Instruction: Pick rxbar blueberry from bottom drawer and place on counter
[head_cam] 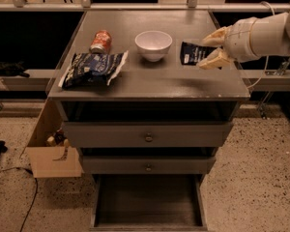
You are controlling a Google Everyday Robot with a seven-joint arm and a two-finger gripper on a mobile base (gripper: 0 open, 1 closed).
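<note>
The rxbar blueberry [190,52], a small dark navy wrapper with white lettering, is over the right side of the counter [154,80], just right of the white bowl. My gripper [213,48] comes in from the right and is shut on the bar's right end, holding it low over the counter top. Whether the bar touches the surface I cannot tell. The bottom drawer [150,199] is pulled open below, with nothing in it.
A white bowl [153,44] stands mid-counter. A red can [101,41] lies at the back left, a crinkled blue-and-white snack bag [92,67] at the front left. The two upper drawers [148,137] are closed. An open cardboard box [50,151] sits on the floor at left.
</note>
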